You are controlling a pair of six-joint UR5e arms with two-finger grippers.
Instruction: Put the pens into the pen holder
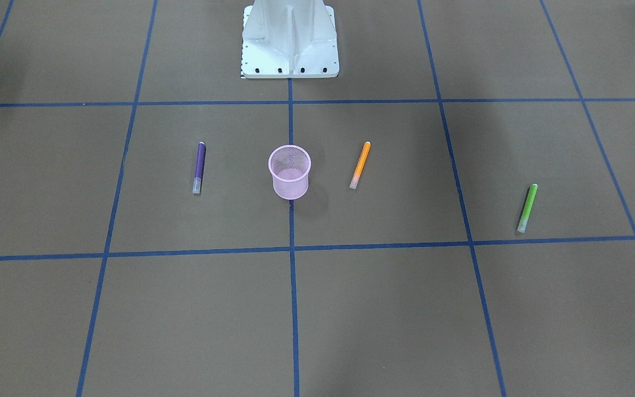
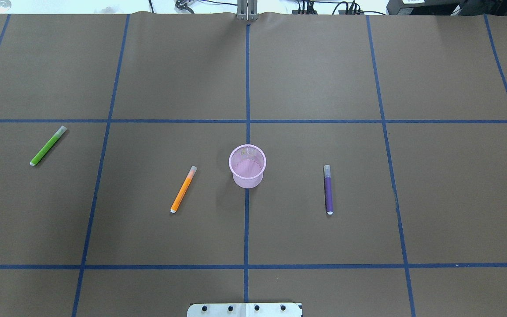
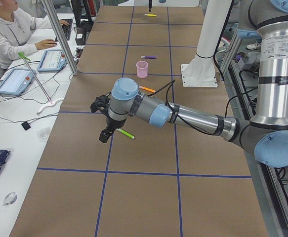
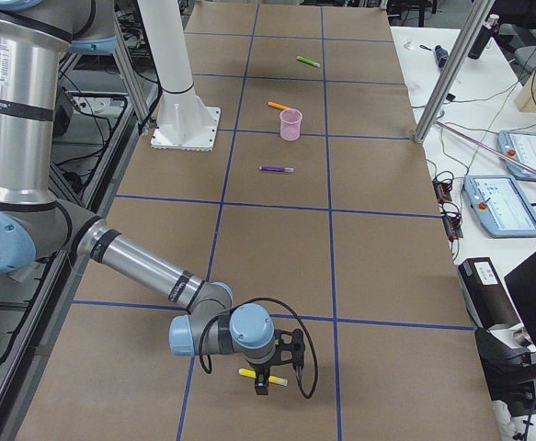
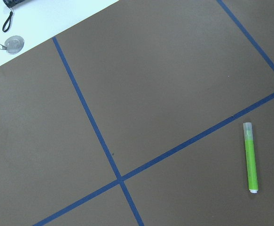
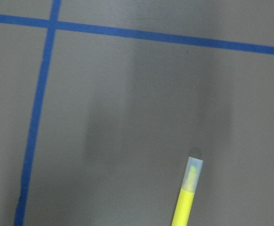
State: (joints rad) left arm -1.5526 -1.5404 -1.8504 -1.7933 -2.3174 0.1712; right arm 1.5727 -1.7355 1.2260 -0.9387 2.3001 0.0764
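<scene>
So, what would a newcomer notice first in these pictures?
The pink cup stands in the middle of the table, with the purple pen and orange pen lying on either side. The green pen lies farther out on the robot's left, where the left arm reaches near it. The right arm bends low over the yellow pen at the other end.
</scene>
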